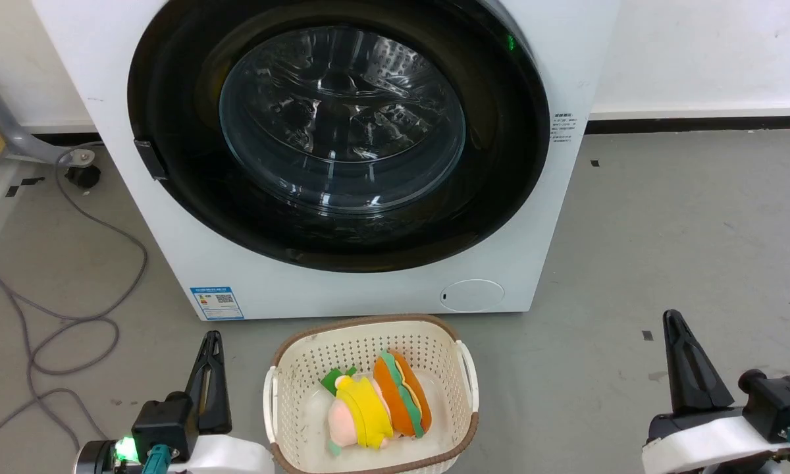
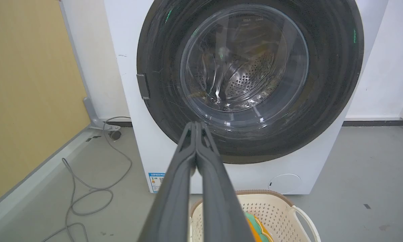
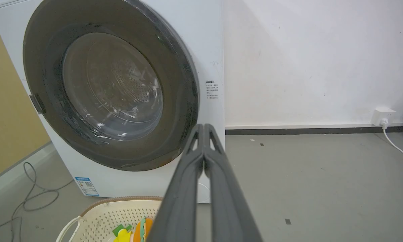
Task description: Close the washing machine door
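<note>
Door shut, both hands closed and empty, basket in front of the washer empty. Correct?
No. The basket holds plush toys, per the head view. The door is shut; left hand and right hand are closed, empty.

Grey floor [image 1: 665, 230]: washing machine [image 1: 342, 293], basket [image 1: 362, 320] (cable [image 1: 146, 263] leftward)

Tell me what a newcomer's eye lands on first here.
The big glossy black washing machine door dominates, lying flush against the white washing machine. On the floor just before it stands a cream basket with bright plush toys, flanked by the shut left gripper and right gripper.
</note>
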{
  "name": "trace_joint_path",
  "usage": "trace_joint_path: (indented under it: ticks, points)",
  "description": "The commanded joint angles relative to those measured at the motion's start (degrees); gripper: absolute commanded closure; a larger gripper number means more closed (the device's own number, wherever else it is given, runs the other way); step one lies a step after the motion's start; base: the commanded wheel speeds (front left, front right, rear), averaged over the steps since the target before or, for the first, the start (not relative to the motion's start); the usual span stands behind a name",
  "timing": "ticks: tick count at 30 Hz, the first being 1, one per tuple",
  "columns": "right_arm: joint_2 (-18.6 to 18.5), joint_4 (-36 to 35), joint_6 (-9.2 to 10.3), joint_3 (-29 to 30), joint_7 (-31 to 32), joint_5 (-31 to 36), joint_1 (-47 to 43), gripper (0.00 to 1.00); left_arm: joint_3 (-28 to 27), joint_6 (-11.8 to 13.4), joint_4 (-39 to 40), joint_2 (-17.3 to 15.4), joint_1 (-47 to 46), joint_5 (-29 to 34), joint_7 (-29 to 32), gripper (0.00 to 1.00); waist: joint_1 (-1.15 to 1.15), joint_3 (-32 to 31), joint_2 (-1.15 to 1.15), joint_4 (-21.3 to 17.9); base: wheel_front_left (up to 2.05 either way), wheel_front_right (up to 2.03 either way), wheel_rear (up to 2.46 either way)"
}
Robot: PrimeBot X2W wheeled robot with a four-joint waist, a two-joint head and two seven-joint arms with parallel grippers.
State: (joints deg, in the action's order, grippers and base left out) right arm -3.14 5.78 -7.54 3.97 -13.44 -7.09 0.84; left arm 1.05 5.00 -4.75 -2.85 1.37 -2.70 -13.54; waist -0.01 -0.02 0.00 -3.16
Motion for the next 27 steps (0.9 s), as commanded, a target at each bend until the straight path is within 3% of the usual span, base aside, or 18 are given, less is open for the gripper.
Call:
trace_joint_path:
  ticks: [1,27]
  points:
    - [0.0,-0.5,0.01,-0.2,0.3,0.5,-0.1,1.0,-0.1,-0.2,0.3,0.0,-0.1,0.3,0.4,1.0,0.01,0.0,0.0,0.0,0.0,0.0,0.0]
    - [0.1,-1.7,0.02,-1.0,3.2,1.9,-0.3,1.0,-0.3,-1.3,1.3,0.0,-0.4,0.8,3.4,1.0,0.01,0.0,0.0,0.7,0.0,0.0,0.0]
